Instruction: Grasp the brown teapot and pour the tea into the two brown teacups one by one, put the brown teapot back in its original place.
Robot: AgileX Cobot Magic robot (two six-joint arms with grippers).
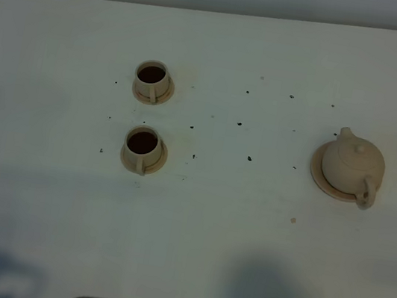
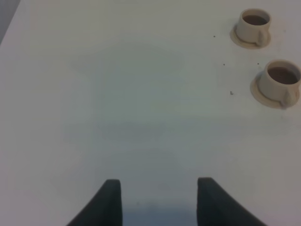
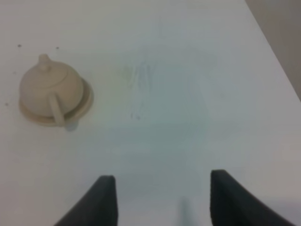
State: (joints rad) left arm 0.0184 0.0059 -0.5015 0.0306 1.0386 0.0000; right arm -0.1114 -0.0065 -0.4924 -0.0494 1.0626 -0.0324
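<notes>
Judging the stage: both teacups already show dark tea and the teapot sits on its coaster, so the work looks finished or nearly so; the step in hand is keeping clear.
Teapot: the brown teapot (image 1: pixel 353 164) stands upright on the round coaster (image 1: pixel 318 178) at the right of the tabletop (image 1: pixel 247 225), spout to the far left, loop handle to the near right.
Teacups: the far teacup (image 1: pixel 151 81) and the near teacup (image 1: pixel 142 148) stand at centre left, one behind the other, well apart from the teapot, both dark inside.
Right hand: the right hand (image 3: pixel 160 200) is spread and empty, over bare tabletop to the right of the teapot, not touching it.
Left hand: the left hand (image 2: pixel 159 200) is spread and empty, left of the cups.
Spills: dark specks (image 1: pixel 249 158) dot the tabletop between cups and pot.
Doing it well: keep both hands high and away from the pot's handle and the full cups; any sideways sweep near them risks a spill.
</notes>
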